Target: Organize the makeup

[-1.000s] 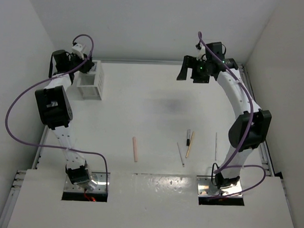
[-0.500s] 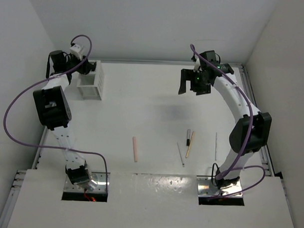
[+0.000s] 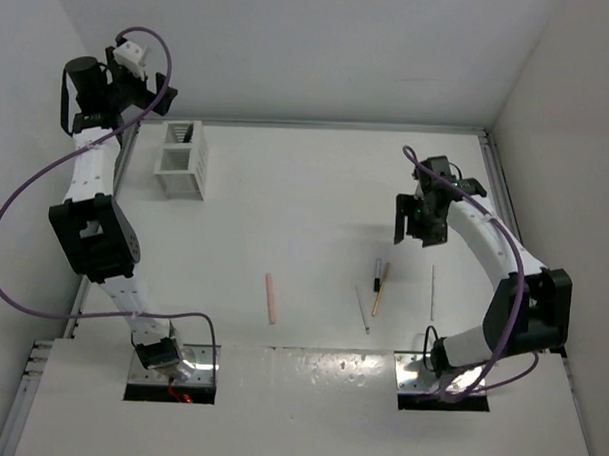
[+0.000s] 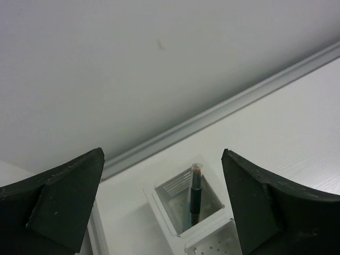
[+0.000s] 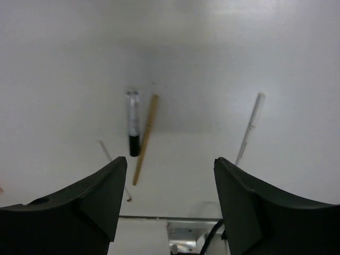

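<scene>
Five makeup sticks lie loose on the desk (image 3: 286,197) in the overhead view. A pink stick (image 3: 271,298) is near the middle, and a slim pale stick (image 3: 363,309) lies to its right. Next comes a tan wooden pencil (image 3: 381,289) with a short black-and-white stick (image 3: 378,274) just beside its far end. A thin white stick (image 3: 432,293) lies farthest right. The right end effector (image 3: 415,224) hangs past the far ends of this group, touching none. The left end effector (image 3: 154,95) is raised at the far left corner, apart from the white slatted box (image 3: 181,174). The box's far compartment holds a black stick (image 3: 184,134).

Left wrist view: the left end effector (image 4: 162,159) is spread wide and empty. The black stick (image 4: 194,194) stands tilted in the box (image 4: 175,186) below.

Right wrist view: the right end effector (image 5: 170,162) is released, with nothing gripped. The black-and-white stick (image 5: 132,125) and tan wooden pencil (image 5: 146,139) lie side by side, ahead and to the left. The thin white stick (image 5: 251,130) is off to the right. The slim pale stick (image 5: 106,151) runs down toward the left finger.
</scene>
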